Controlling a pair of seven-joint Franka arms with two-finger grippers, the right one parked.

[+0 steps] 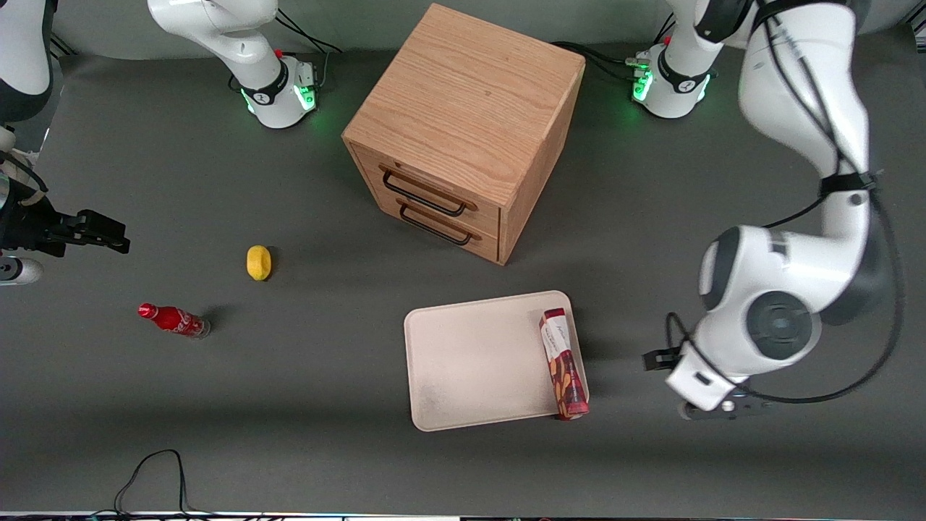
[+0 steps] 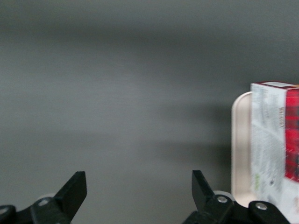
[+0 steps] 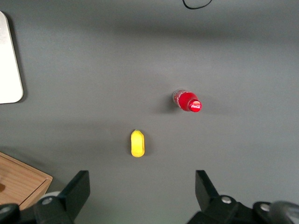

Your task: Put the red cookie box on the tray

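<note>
Dark grey table [image 1: 217,405]: one red cookie box [image 1: 563,363] lies on the tray [image 1: 477,362].

We see its long axis along the tray's short edge at the working arm's end, white end farther from the front camera. We count one tray, one wooden drawer cabinet [image 1: 463,130], one lemon [image 1: 258,262], one cola bottle [image 1: 173,320]. Our gripper [image 2: 139,186] hangs beside the tray, fingers spread wide, empty.
</note>
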